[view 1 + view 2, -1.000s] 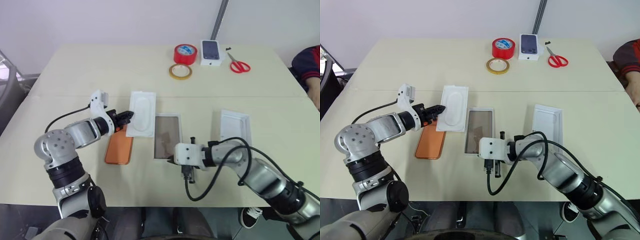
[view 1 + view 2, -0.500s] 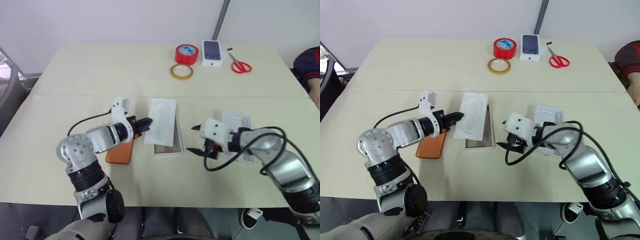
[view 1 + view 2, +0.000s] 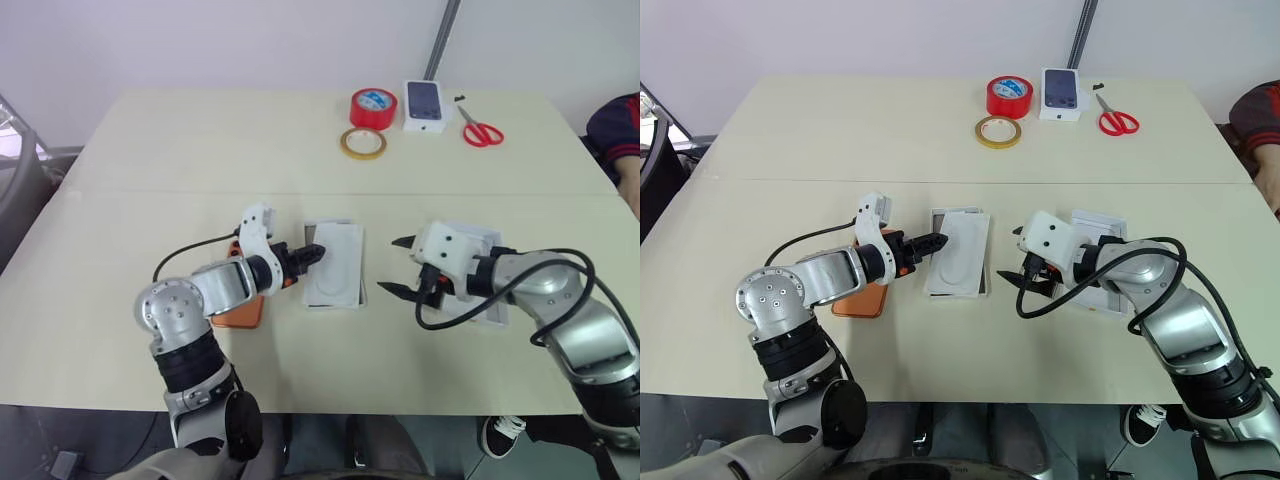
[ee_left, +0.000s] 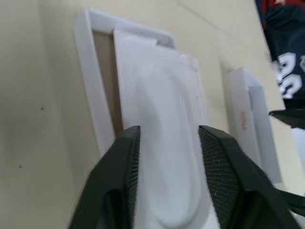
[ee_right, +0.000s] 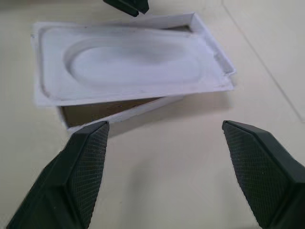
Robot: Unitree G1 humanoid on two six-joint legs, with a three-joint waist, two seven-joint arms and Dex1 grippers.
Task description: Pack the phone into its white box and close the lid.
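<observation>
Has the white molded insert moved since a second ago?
Yes. The white insert has moved right, away from the orange phone, and now lies on the white box.

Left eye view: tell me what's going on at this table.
The robot is packing a phone box. A white moulded insert lies slightly askew on top of the white box at mid-table. The left gripper is at the insert's left edge, fingers apart. The right gripper hovers open beside the box, holding nothing. Another white tray lies under the right arm.
</observation>
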